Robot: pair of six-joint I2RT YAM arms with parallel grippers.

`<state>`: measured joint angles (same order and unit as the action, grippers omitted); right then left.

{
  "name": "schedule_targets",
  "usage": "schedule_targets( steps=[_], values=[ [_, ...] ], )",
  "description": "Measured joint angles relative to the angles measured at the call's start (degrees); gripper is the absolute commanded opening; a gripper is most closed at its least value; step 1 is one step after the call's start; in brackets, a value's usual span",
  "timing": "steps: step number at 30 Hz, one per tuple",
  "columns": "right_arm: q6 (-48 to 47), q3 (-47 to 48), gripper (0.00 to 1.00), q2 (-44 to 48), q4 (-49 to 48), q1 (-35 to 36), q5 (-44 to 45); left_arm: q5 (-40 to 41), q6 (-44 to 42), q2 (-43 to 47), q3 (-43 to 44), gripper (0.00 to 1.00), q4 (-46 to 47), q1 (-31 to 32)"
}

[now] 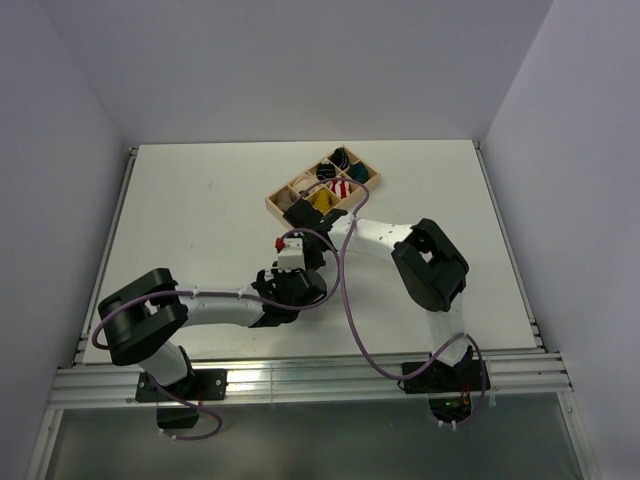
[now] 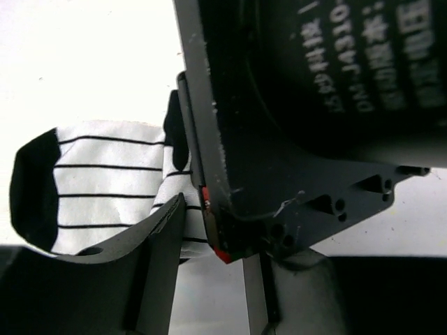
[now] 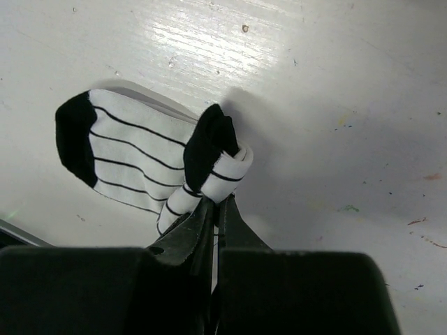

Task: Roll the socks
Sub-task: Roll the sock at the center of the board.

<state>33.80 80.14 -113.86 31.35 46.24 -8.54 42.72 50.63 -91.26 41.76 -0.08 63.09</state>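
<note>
The white sock [image 3: 133, 153] with thin black stripes and a black toe lies flat on the table. Its near end is folded into a small roll [image 3: 222, 160]. My right gripper [image 3: 220, 204] is shut on that roll. In the left wrist view the sock [image 2: 105, 181] lies at the left, and the right gripper's black body [image 2: 293, 139] covers its folded end. My left gripper [image 2: 209, 279] is open, one finger [image 2: 164, 237] over the sock's near edge. In the top view both grippers [image 1: 292, 268] meet mid-table and hide the sock. A mustard-yellow bundle [image 1: 322, 198] sits in the tray.
A wooden compartment tray [image 1: 272, 200] stands just beyond the grippers, holding red-and-white [image 1: 343, 188], teal [image 1: 357, 173] and dark striped [image 1: 340, 158] bundles. The right arm's elbow [image 1: 430, 265] and a purple cable [image 1: 350, 310] cross the table's near right.
</note>
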Motion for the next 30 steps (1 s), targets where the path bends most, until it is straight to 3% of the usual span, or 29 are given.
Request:
schedule_targets(
  steps=[8,11,15,20,23,30],
  values=[
    [1.3,0.0,0.0,0.0,-0.2,-0.7,-1.8,2.0,5.4,-1.7,3.2,0.41,-7.9,0.5],
    [2.4,-1.0,0.0,0.0,-1.3,-1.7,-3.8,2.4,6.1,-2.2,3.6,0.36,-8.8,0.5],
    [3.6,-2.5,0.0,0.0,-3.2,-3.3,-7.3,2.6,6.1,-2.3,3.3,0.19,-8.8,0.5],
    [5.1,-4.8,0.0,0.3,-6.1,-4.8,-10.7,2.6,5.6,-2.5,3.3,0.12,-8.2,0.5],
    [6.0,-6.7,0.0,0.9,-8.3,-5.7,-12.2,2.8,3.5,-2.9,2.9,0.04,-6.4,0.5],
    [10.2,-15.5,0.03,4.9,-17.7,-8.7,-14.1,1.1,-7.4,-3.0,-1.1,0.0,6.3,-0.4]
  ],
)
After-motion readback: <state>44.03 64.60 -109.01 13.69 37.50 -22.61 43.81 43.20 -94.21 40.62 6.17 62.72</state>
